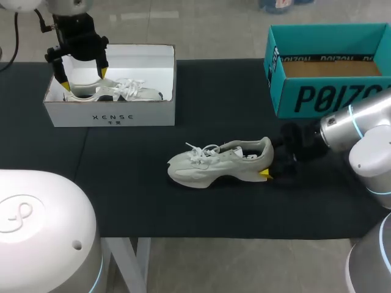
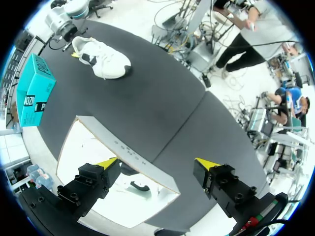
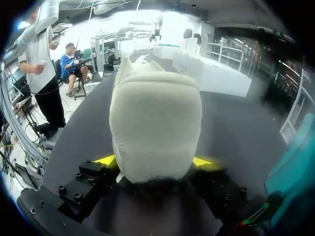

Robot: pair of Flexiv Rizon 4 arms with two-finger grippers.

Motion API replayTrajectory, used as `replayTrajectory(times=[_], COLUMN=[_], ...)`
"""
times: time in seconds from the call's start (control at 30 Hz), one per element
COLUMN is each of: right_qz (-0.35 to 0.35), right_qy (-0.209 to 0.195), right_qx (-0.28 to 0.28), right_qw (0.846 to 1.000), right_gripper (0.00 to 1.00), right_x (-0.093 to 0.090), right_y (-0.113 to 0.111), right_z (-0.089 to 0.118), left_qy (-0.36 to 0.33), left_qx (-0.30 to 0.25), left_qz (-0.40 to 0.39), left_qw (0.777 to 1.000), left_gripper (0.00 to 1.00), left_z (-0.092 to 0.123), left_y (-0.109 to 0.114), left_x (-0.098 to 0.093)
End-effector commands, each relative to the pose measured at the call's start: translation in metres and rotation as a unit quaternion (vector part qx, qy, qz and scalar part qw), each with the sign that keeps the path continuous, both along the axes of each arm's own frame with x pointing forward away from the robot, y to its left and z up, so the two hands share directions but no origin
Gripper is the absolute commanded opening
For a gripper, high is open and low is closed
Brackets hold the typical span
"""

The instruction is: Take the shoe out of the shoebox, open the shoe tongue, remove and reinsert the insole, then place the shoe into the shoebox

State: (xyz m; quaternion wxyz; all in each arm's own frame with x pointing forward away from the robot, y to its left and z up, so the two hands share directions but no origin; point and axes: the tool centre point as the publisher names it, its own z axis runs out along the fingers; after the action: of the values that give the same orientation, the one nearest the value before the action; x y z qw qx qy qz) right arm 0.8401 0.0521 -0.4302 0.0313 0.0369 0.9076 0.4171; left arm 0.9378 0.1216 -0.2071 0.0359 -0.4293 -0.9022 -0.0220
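A pale grey-white shoe (image 1: 214, 165) lies on its sole in the middle of the dark table, toe to the left and laces loose. My right gripper (image 1: 269, 163) is at its heel. In the right wrist view the heel (image 3: 155, 123) fills the gap between the yellow tips, and both fingers press its sides. A white shoebox (image 1: 110, 113) stands at the back left with a second white shoe (image 1: 116, 90) inside. My left gripper (image 1: 84, 79) hangs open over the box's left end, holding nothing. The left wrist view looks down past the open left gripper (image 2: 156, 163) at the box wall (image 2: 118, 142).
A teal box (image 1: 317, 91) stands open at the back right, just behind my right arm; it also shows in the left wrist view as the teal box (image 2: 32, 93). Bare dark tabletop lies between the white box and the shoe, and in front of the shoe.
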Motion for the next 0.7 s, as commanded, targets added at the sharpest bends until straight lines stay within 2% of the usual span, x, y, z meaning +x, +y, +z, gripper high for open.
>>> replayTrajectory(times=[0.03, 0.7], right_qz=[0.006, 0.009], right_qy=[0.01, 0.014], right_qx=[-0.011, -0.013], right_qw=[1.0, 1.0], right_gripper=[0.0, 0.0], right_x=[0.0031, 0.0029], right_y=[0.0043, 0.0043], right_z=[-0.0063, -0.0073], left_qy=[-0.001, -0.001], left_qx=[0.0, 0.0], left_qz=[0.0, 0.0], left_qw=[1.0, 1.0], left_gripper=[1.0, 1.0], left_z=[-0.0002, -0.0002], left_y=[0.0006, 0.0006], left_x=[-0.0005, -0.0005])
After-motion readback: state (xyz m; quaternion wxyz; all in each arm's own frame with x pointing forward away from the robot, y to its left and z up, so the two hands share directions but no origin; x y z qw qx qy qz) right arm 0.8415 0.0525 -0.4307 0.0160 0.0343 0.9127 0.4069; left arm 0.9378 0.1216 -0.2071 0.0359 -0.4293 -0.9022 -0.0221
